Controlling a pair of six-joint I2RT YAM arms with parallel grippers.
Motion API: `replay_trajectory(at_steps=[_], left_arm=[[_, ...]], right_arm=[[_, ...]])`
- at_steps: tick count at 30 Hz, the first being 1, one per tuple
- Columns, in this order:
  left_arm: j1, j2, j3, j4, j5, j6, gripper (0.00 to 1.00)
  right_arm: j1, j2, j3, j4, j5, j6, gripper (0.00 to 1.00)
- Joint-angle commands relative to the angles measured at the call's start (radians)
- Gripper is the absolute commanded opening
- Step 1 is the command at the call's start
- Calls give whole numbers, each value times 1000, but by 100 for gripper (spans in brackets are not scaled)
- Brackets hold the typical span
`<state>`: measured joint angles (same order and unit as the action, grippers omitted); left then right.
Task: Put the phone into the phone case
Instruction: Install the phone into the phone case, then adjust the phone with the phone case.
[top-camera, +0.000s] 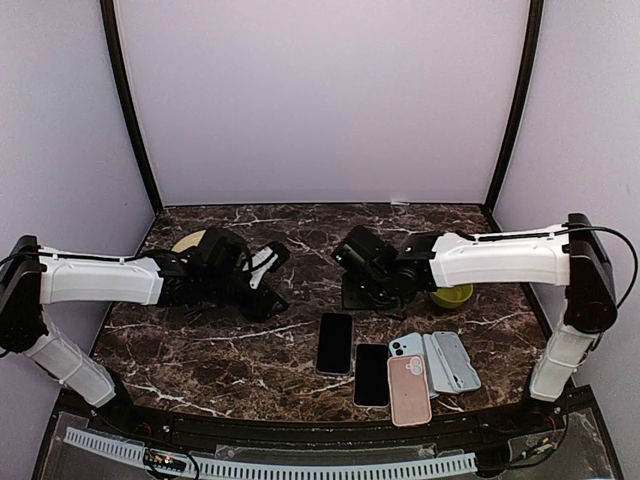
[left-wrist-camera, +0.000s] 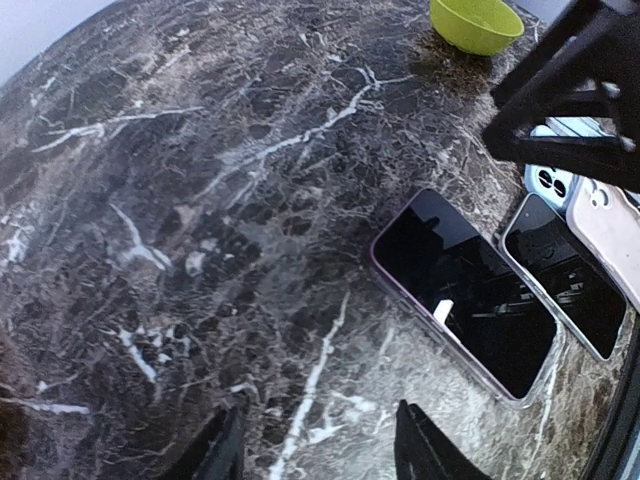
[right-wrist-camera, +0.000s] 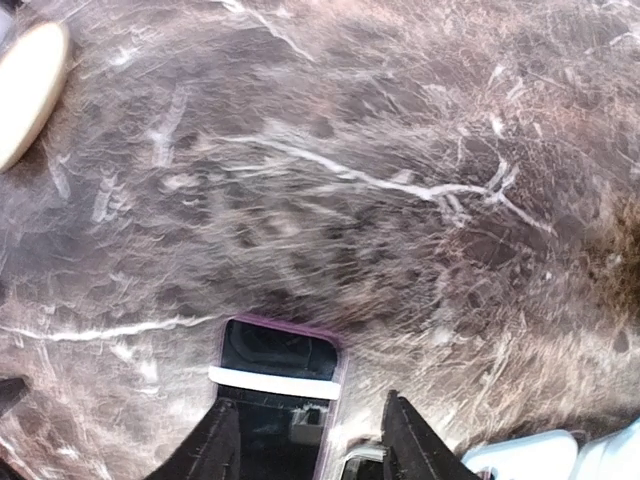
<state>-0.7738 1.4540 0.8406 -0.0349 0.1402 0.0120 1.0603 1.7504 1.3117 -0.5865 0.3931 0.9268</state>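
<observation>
Dark marble with white veins fills both wrist views. My right gripper (right-wrist-camera: 310, 445) hangs with its jaws partly spread and nothing clamped. The purple-rimmed phone (top-camera: 335, 343) lies screen-up on the table (top-camera: 200, 350) beneath it, one short end showing in the gap between the fingers. That view is smeared, so I cannot tell whether either finger touches it. My left gripper (left-wrist-camera: 318, 452) is also half-spread, over bare stone, with the phone off to its right and apart from it.

Just beside the phone lies a second black phone (top-camera: 371, 375), then the pink case (top-camera: 409, 390) next to a pale blue handset (top-camera: 404, 346) and grey cases (top-camera: 452, 360). A green bowl (top-camera: 452, 295) sits beyond the right arm and a tan disc (top-camera: 186, 242) beyond the left. Plain lilac walls (top-camera: 320, 100) with black corner posts (top-camera: 127, 100) enclose the table.
</observation>
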Motion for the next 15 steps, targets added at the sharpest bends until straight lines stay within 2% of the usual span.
replay_trajectory(at_steps=[1, 4, 8, 15], left_arm=[[-73, 63, 51, -52, 13, -4, 47], [-104, 135, 80, -64, 7, -3, 36], [-123, 210, 120, -119, 3, -7, 33], [-166, 281, 121, -85, 50, -8, 32]], right_arm=[[-62, 36, -108, 135, -158, -12, 38], [-73, 73, -116, 137, -158, -8, 30], [-78, 130, -105, 121, -163, -18, 21], [-79, 170, -98, 188, -215, -32, 14]])
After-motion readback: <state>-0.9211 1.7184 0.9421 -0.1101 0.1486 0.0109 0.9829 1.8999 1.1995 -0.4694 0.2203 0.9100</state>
